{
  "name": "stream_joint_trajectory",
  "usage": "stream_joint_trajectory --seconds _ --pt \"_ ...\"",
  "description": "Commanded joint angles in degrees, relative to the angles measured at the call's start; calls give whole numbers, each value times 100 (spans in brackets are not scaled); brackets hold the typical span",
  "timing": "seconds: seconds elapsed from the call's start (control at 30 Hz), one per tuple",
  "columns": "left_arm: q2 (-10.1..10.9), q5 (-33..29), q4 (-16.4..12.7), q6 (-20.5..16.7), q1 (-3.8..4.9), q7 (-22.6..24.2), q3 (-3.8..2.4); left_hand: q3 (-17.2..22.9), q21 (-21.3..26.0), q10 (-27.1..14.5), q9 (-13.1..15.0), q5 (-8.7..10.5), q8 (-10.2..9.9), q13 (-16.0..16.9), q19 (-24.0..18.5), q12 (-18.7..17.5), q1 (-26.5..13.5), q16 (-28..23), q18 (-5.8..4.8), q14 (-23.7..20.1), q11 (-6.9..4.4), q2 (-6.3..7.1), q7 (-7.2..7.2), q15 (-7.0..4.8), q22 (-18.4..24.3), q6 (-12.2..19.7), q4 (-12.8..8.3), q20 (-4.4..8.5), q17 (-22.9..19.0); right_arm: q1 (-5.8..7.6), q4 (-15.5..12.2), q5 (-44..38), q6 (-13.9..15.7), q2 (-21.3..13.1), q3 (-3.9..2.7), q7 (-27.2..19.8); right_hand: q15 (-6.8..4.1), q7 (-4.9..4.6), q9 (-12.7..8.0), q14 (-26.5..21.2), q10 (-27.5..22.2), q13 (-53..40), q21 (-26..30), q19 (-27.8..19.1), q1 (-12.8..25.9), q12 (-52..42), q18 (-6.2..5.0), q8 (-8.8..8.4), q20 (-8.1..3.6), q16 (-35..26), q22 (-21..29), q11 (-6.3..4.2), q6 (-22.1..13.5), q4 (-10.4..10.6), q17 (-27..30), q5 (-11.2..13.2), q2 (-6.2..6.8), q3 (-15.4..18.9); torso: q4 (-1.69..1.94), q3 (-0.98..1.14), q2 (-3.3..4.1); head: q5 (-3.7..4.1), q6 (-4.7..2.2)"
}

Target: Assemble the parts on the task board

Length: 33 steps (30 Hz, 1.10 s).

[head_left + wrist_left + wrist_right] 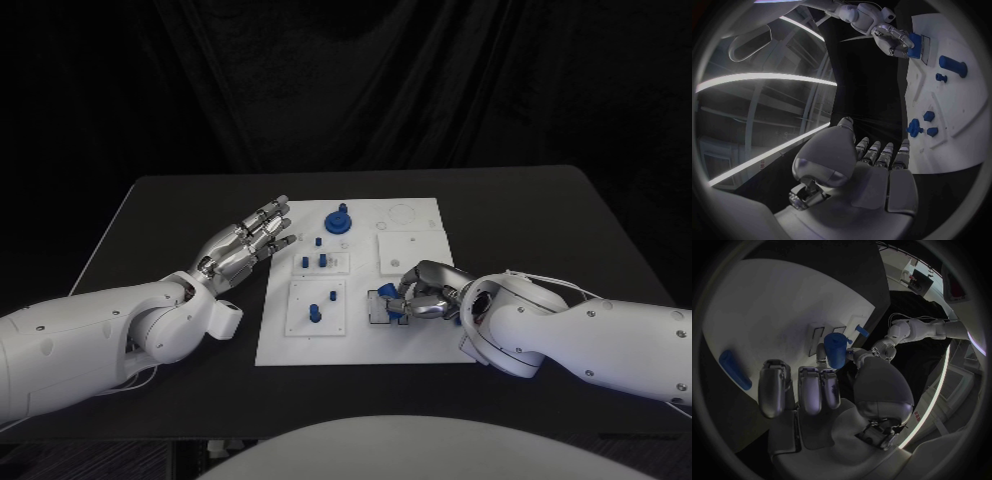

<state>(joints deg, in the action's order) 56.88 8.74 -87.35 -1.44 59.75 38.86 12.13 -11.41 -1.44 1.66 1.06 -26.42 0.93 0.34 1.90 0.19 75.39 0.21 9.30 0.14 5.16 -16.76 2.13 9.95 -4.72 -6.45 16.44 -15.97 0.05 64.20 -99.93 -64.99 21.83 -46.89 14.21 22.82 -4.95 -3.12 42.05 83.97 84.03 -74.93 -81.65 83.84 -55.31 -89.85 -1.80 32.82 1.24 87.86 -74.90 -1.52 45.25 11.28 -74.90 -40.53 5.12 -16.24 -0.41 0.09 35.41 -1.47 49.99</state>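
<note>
Blue part (835, 349) is being pinched by the right hand (418, 298) over the board's (418, 345) near right corner. Left hand (245, 245) is hovering open beside the board. Tilting during insertion risks jamming the part.

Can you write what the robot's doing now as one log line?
left hand: open, beside board | right hand: holds blue part over board

White arms (87, 340), silver segmented hands (248, 245)
</note>
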Motion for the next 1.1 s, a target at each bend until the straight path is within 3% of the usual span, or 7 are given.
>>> stream_joint_trajectory --seconds 0.03,0.13,0.27,0.5,0.67,0.93,1.1 --pt "2 6 -7 97 -17 459 -4 31 -18 0 7 -39 23 8 6 23 50 -21 76 -14 37 15 -33 44 0 -10 -1 -30 -5 -9 10 -88 -79 34 -4 118 39 -19 -28 487 597 -1507 33 231 105 -15 -55 -52 44 -42 -1190 60 48 14 -941 323 -25 30 -2 1 -3 4 1" --pt "-2 6 0 101 -28 458 -4 34 -18 3 6 -43 23 8 6 23 52 -21 76 -14 41 15 -37 44 0 -9 -1 -29 -5 -9 26 -92 -82 61 -5 121 42 -24 -46 481 597 -1507 69 217 128 -15 -64 -77 50 -58 -1178 64 57 40 -908 511 -39 74 -2 2 0 2 1" --pt "-12 6 12 112 -49 453 -4 34 -18 3 6 -43 23 8 6 23 52 -21 76 -14 41 15 -37 44 0 -9 -1 -29 -5 -10 52 -94 -106 87 -5 138 52 -33 -74 475 597 -1507 112 206 280 -15 -73 -121 61 -77 -1165 75 68 203 -870 1204 -81 254 0 0 0 7 1" --pt "-19 6 29 125 -81 438 -4 42 -18 2 8 -49 26 8 6 23 54 -21 74 -14 52 14 -61 46 0 -23 0 -29 -5 -10 98 -96 -113 125 -5 159 46 -27 -92 466 597 -1507 163 195 528 -15 -84 -152 57 -105 -1152 69 83 498 -813 1534 -149 582 -3 1 -2 -6 1" --pt "-14 6 32 122 -91 427 -4 42 -18 2 8 -49 26 8 6 23 54 -21 74 -14 52 14 -61 46 0 -23 0 -29 -5 -10 111 -96 -88 134 -5 159 44 -25 -103 462 597 -1507 197 191 855 -15 -90 -169 53 -118 -1145 68 90 536 -785 2091 -295 899 -1 1 -1 -7 1" --pt "-23 6 43 130 -103 412 -4 44 -19 2 8 -49 25 8 7 23 55 -21 73 -14 56 14 -70 48 -2 -22 1 -29 -5 -10 106 -75 -21 117 -5 112 43 -25 -109 457 597 -1507 218 189 982 -15 -93 -178 53 -131 -1141 68 98 545 -757 2375 -407 1118 -3 2 -2 -10 1" --pt "-28 6 46 135 -109 413 -4 44 -19 2 8 -49 25 8 7 23 55 -21 73 -14 56 14 -70 48 -2 -22 1 -29 -5 -10 75 -54 160 71 -5 -65 42 -23 -108 463 597 -1507 204 198 940 -15 -89 -175 52 -118 -1148 66 102 523 -784 2295 -457 1142 -3 1 -1 -21 1"
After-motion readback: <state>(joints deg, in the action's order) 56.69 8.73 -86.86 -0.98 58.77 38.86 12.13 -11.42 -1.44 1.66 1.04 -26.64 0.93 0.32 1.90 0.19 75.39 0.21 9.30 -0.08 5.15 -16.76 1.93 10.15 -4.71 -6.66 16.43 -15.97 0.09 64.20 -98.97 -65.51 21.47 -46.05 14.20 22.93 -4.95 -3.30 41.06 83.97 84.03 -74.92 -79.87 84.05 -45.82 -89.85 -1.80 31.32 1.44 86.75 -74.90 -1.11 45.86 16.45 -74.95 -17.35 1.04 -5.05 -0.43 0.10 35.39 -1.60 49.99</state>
